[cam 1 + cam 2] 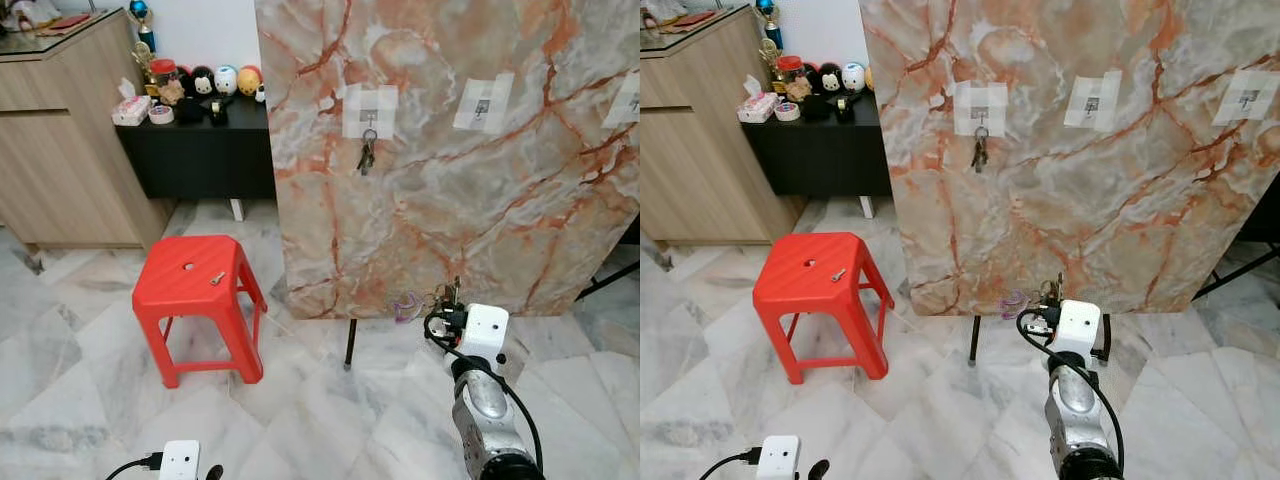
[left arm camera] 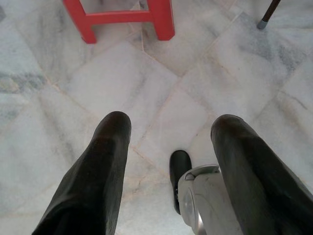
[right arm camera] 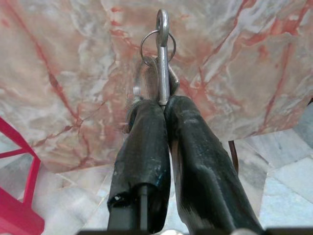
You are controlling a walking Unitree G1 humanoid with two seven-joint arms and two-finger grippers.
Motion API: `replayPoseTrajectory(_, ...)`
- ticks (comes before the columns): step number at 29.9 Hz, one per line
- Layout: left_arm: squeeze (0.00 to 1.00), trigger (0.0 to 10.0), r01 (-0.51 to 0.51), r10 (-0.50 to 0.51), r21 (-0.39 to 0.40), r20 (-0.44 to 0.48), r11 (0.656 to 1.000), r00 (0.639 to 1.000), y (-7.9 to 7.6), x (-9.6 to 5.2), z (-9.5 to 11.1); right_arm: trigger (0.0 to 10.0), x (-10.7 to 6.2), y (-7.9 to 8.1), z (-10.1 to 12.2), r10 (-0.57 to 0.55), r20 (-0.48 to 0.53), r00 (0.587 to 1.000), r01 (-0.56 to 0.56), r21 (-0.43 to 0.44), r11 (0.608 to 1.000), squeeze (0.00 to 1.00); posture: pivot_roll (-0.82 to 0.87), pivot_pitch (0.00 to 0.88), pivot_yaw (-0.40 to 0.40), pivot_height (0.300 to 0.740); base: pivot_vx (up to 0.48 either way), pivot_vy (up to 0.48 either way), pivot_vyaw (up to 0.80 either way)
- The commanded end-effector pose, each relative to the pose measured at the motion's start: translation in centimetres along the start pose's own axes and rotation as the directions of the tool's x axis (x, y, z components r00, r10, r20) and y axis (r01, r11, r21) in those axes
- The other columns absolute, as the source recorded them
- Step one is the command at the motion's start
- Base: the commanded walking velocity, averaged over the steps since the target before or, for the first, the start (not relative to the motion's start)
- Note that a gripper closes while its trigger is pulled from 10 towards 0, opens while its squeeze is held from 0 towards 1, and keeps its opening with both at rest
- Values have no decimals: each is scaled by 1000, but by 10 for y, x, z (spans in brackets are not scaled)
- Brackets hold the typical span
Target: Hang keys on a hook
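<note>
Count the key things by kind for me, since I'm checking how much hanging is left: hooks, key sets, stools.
Taped wall hooks on the marble board: 3
Metal key sets: 2
Red plastic stool: 1
Total: 6

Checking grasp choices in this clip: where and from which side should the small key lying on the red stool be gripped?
The small key lies flat on the red stool top, near its right edge. Best come straight down from above with an open pincer and pinch across its narrow shank; the flat pose leaves nothing to grip from the side.
</note>
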State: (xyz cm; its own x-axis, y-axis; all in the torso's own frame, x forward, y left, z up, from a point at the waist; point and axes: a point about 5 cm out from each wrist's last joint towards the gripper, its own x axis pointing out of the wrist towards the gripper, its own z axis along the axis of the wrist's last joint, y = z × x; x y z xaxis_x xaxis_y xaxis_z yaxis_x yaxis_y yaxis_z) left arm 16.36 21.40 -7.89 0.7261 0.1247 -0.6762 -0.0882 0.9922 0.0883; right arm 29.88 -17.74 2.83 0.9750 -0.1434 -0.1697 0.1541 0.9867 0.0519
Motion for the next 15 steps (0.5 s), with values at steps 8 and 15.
replayPoseTrajectory(8,0,10000,-16,16,-7,-16,1000,1000,5,-2,-4,10000,9,-5,18,-35,58,998,34,9,999,0,40,15,-6,740,272,0,0)
replayPoseTrajectory(15,0,10000,-11,11,0,-22,1000,1000,4,-2,-5,10000,13,-9,25,-53,79,995,53,9,999,0,36,16,-3,740,299,0,0)
